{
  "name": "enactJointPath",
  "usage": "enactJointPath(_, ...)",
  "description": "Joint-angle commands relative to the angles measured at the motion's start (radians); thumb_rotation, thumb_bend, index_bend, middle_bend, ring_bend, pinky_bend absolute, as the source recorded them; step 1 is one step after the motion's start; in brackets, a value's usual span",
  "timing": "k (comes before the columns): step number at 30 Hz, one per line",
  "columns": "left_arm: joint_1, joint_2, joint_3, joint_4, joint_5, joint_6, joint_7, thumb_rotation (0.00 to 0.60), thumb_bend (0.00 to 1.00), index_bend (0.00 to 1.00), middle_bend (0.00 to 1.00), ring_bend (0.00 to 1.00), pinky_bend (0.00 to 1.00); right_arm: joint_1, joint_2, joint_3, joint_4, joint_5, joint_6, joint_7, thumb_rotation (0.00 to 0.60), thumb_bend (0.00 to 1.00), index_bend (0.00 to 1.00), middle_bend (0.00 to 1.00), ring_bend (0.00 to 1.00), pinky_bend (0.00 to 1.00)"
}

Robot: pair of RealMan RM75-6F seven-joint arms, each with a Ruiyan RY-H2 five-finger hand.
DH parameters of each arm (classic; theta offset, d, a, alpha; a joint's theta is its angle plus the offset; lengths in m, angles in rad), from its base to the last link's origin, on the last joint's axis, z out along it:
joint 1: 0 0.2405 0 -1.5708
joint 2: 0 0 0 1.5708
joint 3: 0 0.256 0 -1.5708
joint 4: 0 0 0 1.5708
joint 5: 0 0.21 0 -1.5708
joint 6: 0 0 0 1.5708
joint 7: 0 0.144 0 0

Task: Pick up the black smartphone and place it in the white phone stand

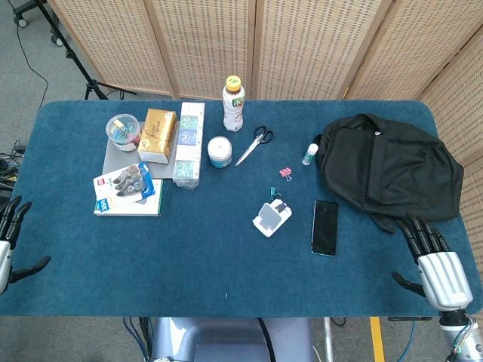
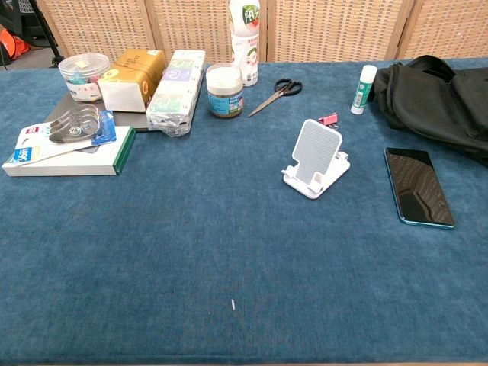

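Note:
The black smartphone (image 1: 325, 227) lies flat, screen up, on the blue table, right of centre; in the chest view the smartphone (image 2: 418, 186) is at the right. The white phone stand (image 1: 272, 218) stands just left of it, with nothing in it, and shows as the white phone stand (image 2: 316, 158) in the chest view. My right hand (image 1: 435, 259) hovers above the table's near right corner, fingers spread and holding nothing, well right of the phone. My left hand (image 1: 9, 241) hovers at the near left edge, fingers apart, holding nothing. Neither hand shows in the chest view.
A black backpack (image 1: 385, 166) lies at the right, behind the phone. Scissors (image 1: 254, 144), a glue stick (image 1: 310, 154), a pink clip (image 1: 285, 172), a bottle (image 1: 233, 103), a small jar (image 1: 219, 151) and boxes (image 1: 158, 134) stand at the back. A book with tape dispensers (image 1: 128, 191) lies left.

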Motion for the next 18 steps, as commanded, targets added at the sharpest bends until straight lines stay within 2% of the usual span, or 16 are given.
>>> enactJointPath(1,0.0,-0.001,-0.001,0.0,-0.002,-0.001,0.003,0.6,0.0,0.0,0.0,0.0,0.0,0.004,0.001,-0.005,-0.003,-0.002,-0.01,-0.005,0.6,0.0,0.0,0.0,0.0,0.16)
enactJointPath(5,0.0,-0.001,-0.005,-0.002,-0.005,0.002,0.0,0.6,0.0,0.0,0.0,0.0,0.0,0.02,0.006,-0.012,-0.007,-0.012,-0.039,0.012,0.6,0.0,0.0,0.0,0.0,0.16)
enactJointPath(8,-0.002,-0.001,-0.009,-0.002,-0.01,0.0,-0.001,0.6,0.0,0.0,0.0,0.0,0.0,0.062,0.014,-0.025,0.034,-0.046,-0.094,0.051,0.6,0.0,0.0,0.0,0.0,0.16)
enactJointPath(14,-0.011,-0.006,-0.017,-0.004,-0.031,-0.023,0.016,0.6,0.0,0.0,0.0,0.0,0.0,0.197,0.062,-0.048,0.085,-0.096,-0.286,0.121,0.6,0.0,0.0,0.0,0.0,0.16)
enactJointPath(18,-0.013,-0.009,-0.021,-0.009,-0.041,-0.03,0.029,0.6,0.0,0.0,0.0,0.0,0.0,0.282,0.072,-0.05,0.104,-0.121,-0.389,0.124,0.6,0.0,0.04,0.0,0.0,0.16)
